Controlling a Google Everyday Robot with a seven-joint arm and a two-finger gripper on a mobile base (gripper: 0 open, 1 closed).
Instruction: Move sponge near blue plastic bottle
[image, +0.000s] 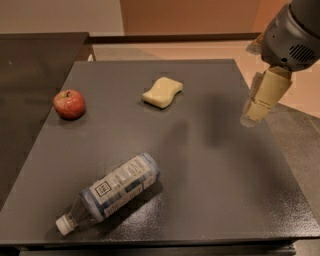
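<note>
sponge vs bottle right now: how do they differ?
Sponge is a pale yellow opaque block; bottle is clear blue-tinted with a printed label and white cap. Sponge sits toward the far middle of the table; bottle lies on its side near the front edge. Bottle is longer. Both rest on the table; the gripper hangs over the right edge, apart from both.

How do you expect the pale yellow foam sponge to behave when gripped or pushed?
The pale yellow foam sponge probably compresses and feels light; lying flat, it should slide rather than roll. The gripper hangs by the grey table's right edge, apart from it.
</note>
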